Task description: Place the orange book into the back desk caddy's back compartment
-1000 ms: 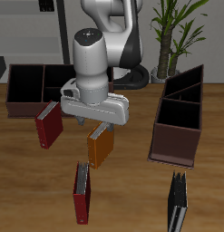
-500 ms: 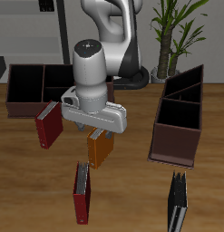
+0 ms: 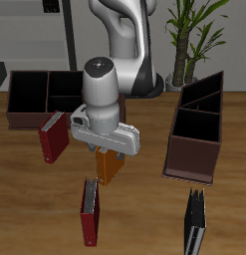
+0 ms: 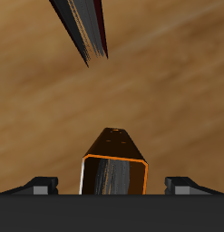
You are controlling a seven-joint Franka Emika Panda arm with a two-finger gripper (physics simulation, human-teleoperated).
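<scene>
The orange book (image 3: 110, 167) stands upright on the wooden table, near its middle. My gripper (image 3: 106, 147) hangs right above it, open, with a finger on each side of the book's top. In the wrist view the orange book (image 4: 113, 165) sits between the two fingertips (image 4: 37, 187), with a gap on each side, so nothing is gripped. The back desk caddy (image 3: 39, 97) is a long low reddish-brown box at the table's back, behind the arm. Its cells look dark and hold nothing that I can see.
A dark-red book (image 3: 53, 137) stands beside the orange book, toward the back caddy. Another dark-red book (image 3: 90, 211) stands nearer the front edge and also shows in the wrist view (image 4: 82, 27). A second caddy (image 3: 194, 129) is seen end-on. A black book (image 3: 195, 225) stands in front of it.
The gripper has come down over the orange book and the wrist has shifted slightly toward it. The books and caddies have not moved.
</scene>
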